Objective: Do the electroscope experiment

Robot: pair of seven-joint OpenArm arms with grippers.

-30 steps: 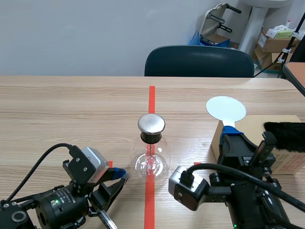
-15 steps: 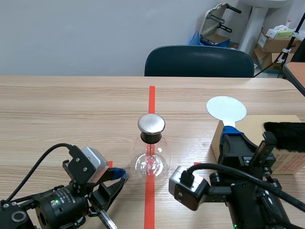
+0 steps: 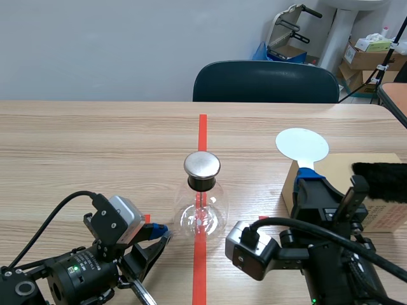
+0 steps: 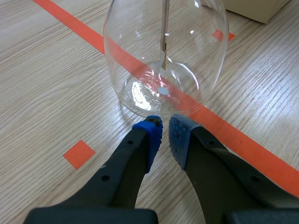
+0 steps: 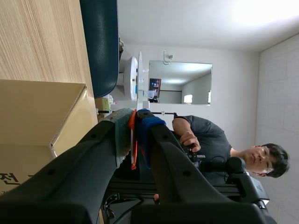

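Electroscope of clear glass with round metal cap (image 3: 202,190): stands on light wooden table (image 3: 76,146), mid near edge, just ahead of left gripper (image 4: 164,133), jaws pressed together. Right gripper (image 3: 310,173): pinches white round disc paddle (image 3: 301,145) by brown cardboard box (image 3: 381,219) and black fur (image 3: 381,180) at right edge. Next, probably: bring disc to cap; path open.
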